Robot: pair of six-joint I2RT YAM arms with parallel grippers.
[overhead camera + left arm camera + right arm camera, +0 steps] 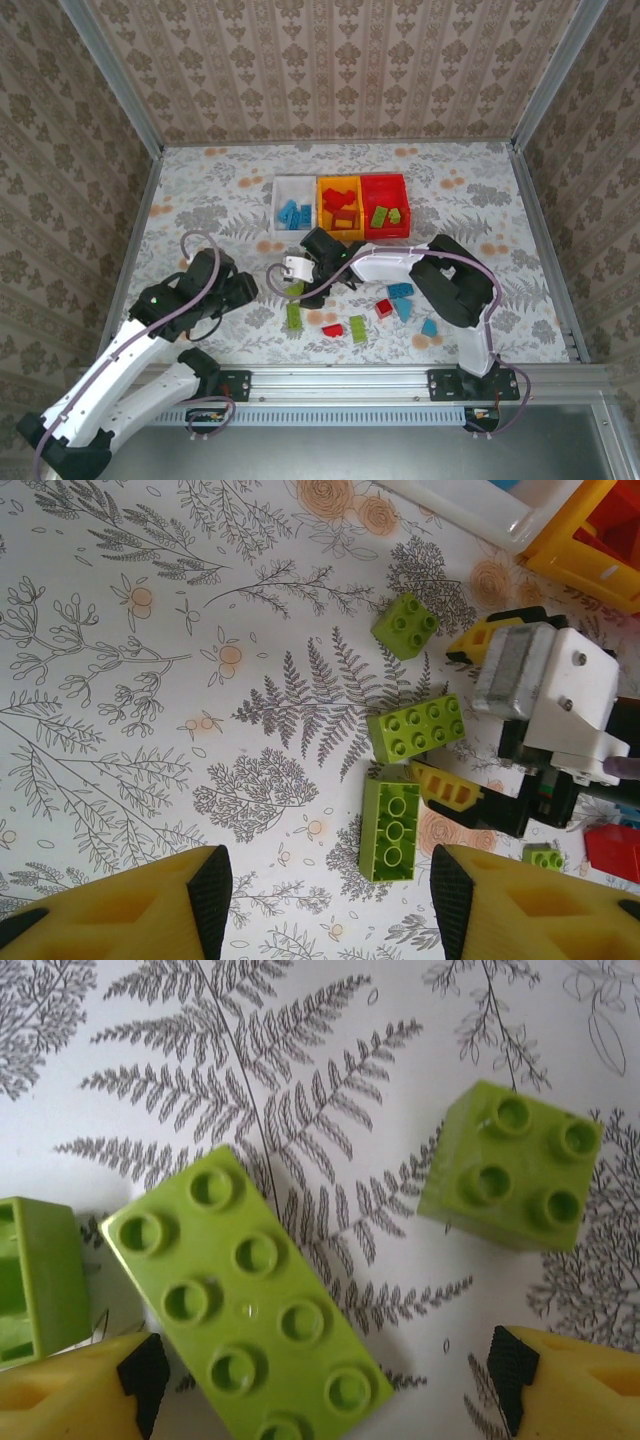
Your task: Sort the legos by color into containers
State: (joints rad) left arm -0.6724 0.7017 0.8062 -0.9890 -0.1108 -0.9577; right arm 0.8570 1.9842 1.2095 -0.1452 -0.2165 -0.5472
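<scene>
One eight-stud lime brick [250, 1300] lies between the fingers [80, 1390] of the nearer, right end effector [325, 1375], released wide; its long axis slants across their gap.

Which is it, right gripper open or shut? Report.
Open. The right gripper has fingers wide apart; table shows between long lime brick and one.

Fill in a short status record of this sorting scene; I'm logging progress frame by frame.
white bin: blue legos
orange-yellow bin: red legos
red bin: green legos
table: loose green bricks, loose red bricks, loose blue bricks
right gripper: open, fingers either side of an eight-stud green brick
left gripper: open, empty, above the table
</scene>
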